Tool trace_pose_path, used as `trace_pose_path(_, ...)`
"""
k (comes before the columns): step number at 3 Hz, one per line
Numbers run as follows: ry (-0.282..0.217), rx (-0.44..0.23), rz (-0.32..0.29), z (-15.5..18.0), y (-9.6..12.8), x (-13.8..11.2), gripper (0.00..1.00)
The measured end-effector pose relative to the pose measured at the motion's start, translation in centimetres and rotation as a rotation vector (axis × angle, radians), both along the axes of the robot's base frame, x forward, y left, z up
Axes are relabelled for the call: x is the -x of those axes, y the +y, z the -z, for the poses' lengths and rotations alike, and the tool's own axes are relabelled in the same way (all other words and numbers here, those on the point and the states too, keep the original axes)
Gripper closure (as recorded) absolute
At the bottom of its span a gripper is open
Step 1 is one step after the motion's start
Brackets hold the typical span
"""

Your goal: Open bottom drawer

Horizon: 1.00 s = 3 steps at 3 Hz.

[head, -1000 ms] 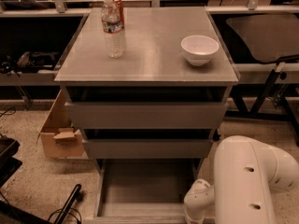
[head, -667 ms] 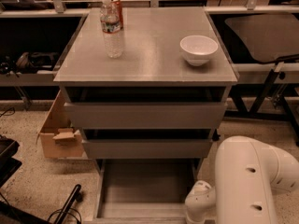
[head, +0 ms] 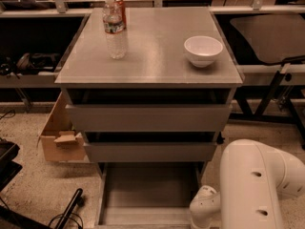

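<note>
cabinet point(head: 147, 116): matte grey, flat square top | robot arm point(head: 257, 185): smooth white shell, lower right; gripper beyond bottom edge, unseen, grip cannot be told | bottom drawer point(head: 147, 185): at floor level, slid out toward camera, shallow grey rectangular tray, front running left-right | white bowl point(head: 203, 50), clear plastic bottle point(head: 115, 31) on top | drawer slightly further out than a second ago

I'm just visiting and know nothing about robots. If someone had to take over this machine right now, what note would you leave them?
End effector: out of the picture. Only the white arm shows, low on the right beside the drawer's right front corner.
Bottom drawer: pulled well out from under the cabinet, grey tray in plain view.
On the cabinet top: a water bottle and a bowl.
Done: the drawer looks open.
Left: probably just check the end effector is free, then back the arm away.
</note>
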<state>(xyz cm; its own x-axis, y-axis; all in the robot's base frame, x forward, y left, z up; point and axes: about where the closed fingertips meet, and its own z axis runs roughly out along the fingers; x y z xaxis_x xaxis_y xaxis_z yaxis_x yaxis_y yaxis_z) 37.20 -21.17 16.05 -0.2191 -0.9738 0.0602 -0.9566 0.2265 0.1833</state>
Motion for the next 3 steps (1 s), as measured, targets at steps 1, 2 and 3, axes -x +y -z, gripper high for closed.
trace_pose_path(1, -0.003, 0.006, 0.002, -0.2, -0.6, 0.0, 1.00)
trace_pose_path(2, 0.005, 0.007, 0.000, -0.2, -0.7, 0.4, 1.00)
trace_pose_path(3, 0.025, 0.011, -0.009, 0.4, -1.8, 1.7, 1.00)
